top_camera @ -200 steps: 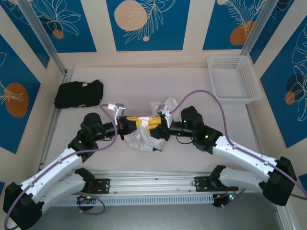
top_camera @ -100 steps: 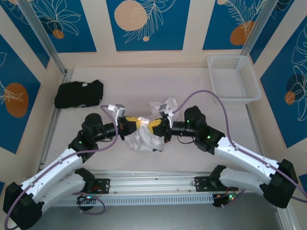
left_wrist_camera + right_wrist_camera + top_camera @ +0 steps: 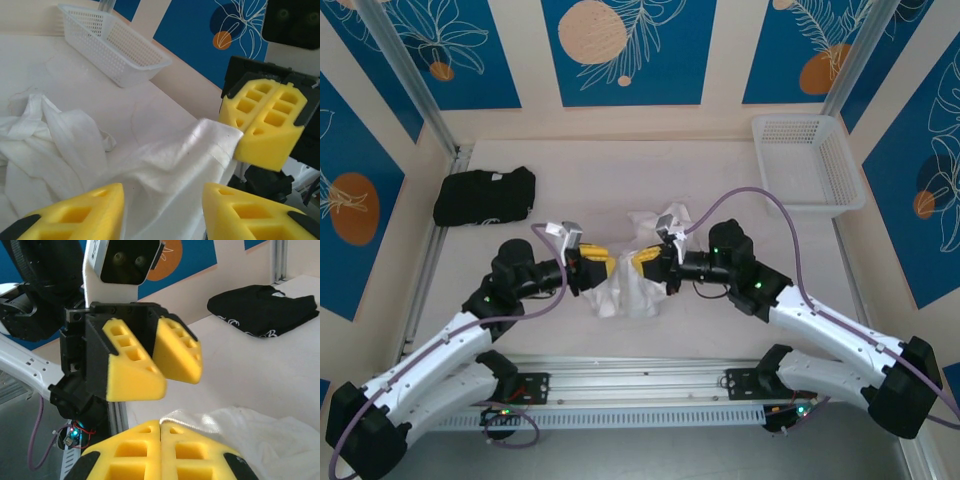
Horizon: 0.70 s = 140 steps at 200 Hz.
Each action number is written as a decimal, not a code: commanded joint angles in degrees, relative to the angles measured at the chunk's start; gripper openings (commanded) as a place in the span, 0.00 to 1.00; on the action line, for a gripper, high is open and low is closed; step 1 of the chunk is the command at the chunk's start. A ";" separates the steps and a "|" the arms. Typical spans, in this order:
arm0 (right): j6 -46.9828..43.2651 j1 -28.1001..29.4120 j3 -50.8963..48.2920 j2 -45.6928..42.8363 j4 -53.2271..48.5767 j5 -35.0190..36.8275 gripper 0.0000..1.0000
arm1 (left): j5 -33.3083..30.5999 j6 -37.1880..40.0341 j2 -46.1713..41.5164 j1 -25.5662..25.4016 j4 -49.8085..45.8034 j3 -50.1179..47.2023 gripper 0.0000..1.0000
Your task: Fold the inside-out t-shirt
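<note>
From above, at the centre of the table (image 3: 720, 180), the two arms reach toward each other over the inside-out t-shirt (image 3: 623, 292), a crumpled white heap with a second bunch just above it in the frame. The left gripper (image 3: 602, 264) and the right gripper (image 3: 642, 262) face each other tip to tip, just beside one another, at the cloth's upper edge. A black folded garment (image 3: 483, 195) lies at centre left, well apart from the shirt, and a white mesh basket (image 3: 807, 165) sits at upper right.

Along the bottom edge of the left wrist view, the left gripper (image 3: 162, 200) has its yellow fingers (image 3: 75, 212) spread wide, with white fabric lying in the gap between them. At right of centre, the right gripper (image 3: 245, 140) has its pads pressed together on a hemmed edge of the t-shirt (image 3: 150, 170), which drapes from that pinch toward the lower left. Loose folds lie at left, and the basket (image 3: 112, 50) stands at the top.

Low in the right wrist view, the right gripper (image 3: 160, 432) has its two pads tight against each other, and the shirt (image 3: 240, 437) emerges just past their tips toward the lower right. Opposite it, at centre, the left gripper (image 3: 180, 382) hangs with its pads parted. The black garment (image 3: 265, 307) rests at upper right.
</note>
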 commanded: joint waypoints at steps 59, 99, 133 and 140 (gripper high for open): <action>-5.26 -4.81 7.59 2.31 -16.34 -4.46 0.00 | -4.85 2.43 0.25 0.26 -2.27 -0.01 0.59; -5.57 -7.57 5.16 -0.12 -22.95 -3.67 0.00 | -6.66 4.23 3.95 0.14 -6.69 0.92 0.65; -2.05 -9.94 -0.13 -3.84 -23.87 -2.93 0.00 | -3.81 4.61 10.63 -1.16 -6.22 1.84 0.68; -0.97 -10.25 -1.21 -4.44 -24.13 -2.63 0.00 | -3.57 4.85 12.22 -1.77 -5.96 1.93 0.68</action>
